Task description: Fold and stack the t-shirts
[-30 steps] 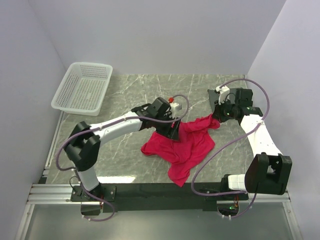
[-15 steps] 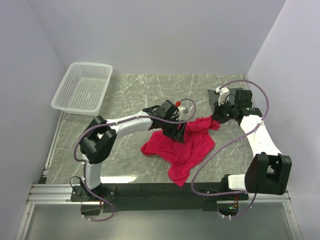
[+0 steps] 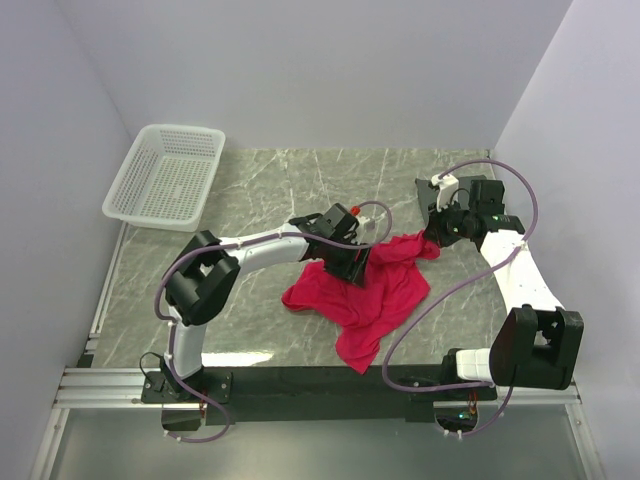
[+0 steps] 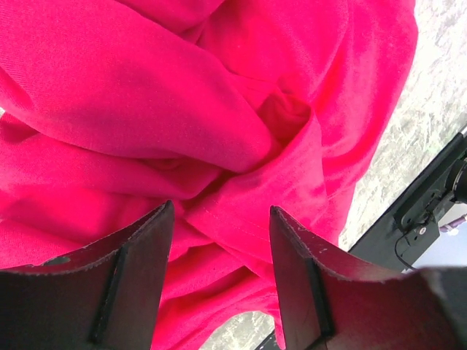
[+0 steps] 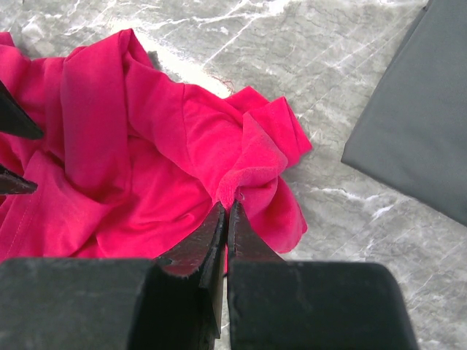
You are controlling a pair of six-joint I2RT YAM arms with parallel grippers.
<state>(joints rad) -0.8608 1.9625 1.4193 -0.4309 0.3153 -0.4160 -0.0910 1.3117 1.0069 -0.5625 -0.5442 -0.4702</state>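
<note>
One crimson t-shirt (image 3: 370,295) lies crumpled on the marble table in front of the arms. It fills the left wrist view (image 4: 182,109) and shows in the right wrist view (image 5: 146,160). My left gripper (image 3: 355,268) is open, jaws spread just above the shirt's upper left folds (image 4: 221,208), with cloth between them but not pinched. My right gripper (image 3: 432,238) is shut on a fold at the shirt's far right corner (image 5: 227,205) and holds that edge slightly raised.
A white mesh basket (image 3: 166,177) stands at the far left corner of the table. Grey walls close in on both sides and the back. The black base rail (image 3: 330,380) runs along the near edge just below the shirt.
My left arm has come down over the shirt's upper left part. My right gripper has held still on the corner.
</note>
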